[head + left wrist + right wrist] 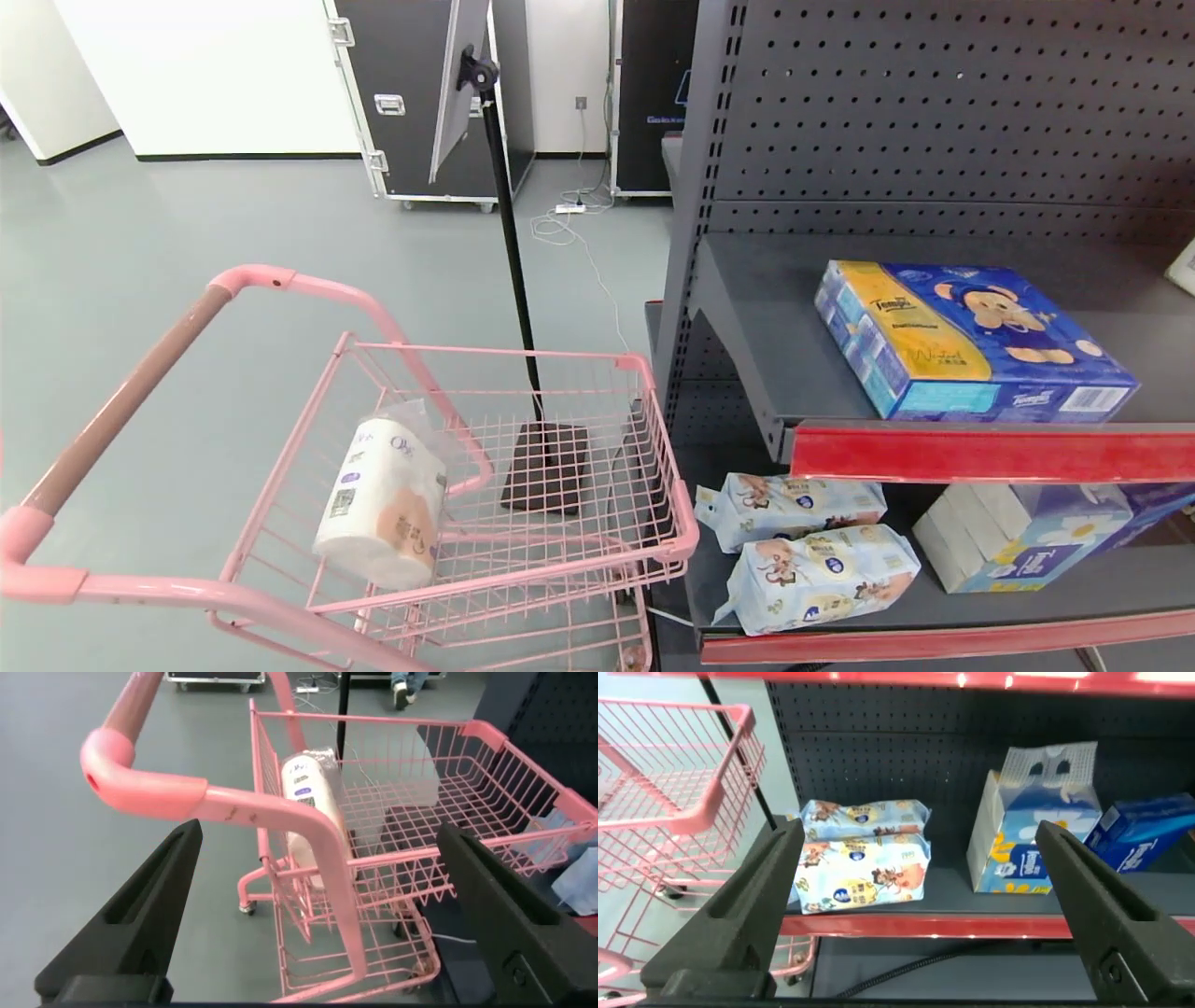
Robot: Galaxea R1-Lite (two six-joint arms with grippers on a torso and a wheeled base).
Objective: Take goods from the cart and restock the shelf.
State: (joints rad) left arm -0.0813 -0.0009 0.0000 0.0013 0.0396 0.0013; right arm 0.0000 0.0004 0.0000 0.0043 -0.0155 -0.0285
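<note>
You have one cart [252, 276] standing just left of the shelf [766, 317], and one roll pack [383, 504] lies in it, leaning against the basket's handle-side wall. That is the only item in the basket.

On the upper board you have one large blue-and-yellow box [962, 341], lying flat near the front edge. On the lower board there are two wipe packs, one [794, 504] behind the other [822, 574], touching, at the end nearest the cart. To their right, apart from them, is one white-and-blue tissue pack [1018, 541]. The right wrist view shows one blue carton [1144, 831] just beside that pack.

Your left gripper [318, 831] hangs over the cart's handle end with its fingers spread wide and nothing between them; the roll pack [313, 803] lies beyond it in the basket. Your right gripper [920, 831] faces the lower board, fingers also spread wide and empty, with the two wipe packs [864, 873] and the tissue pack [1032, 821] ahead of it.
</note>
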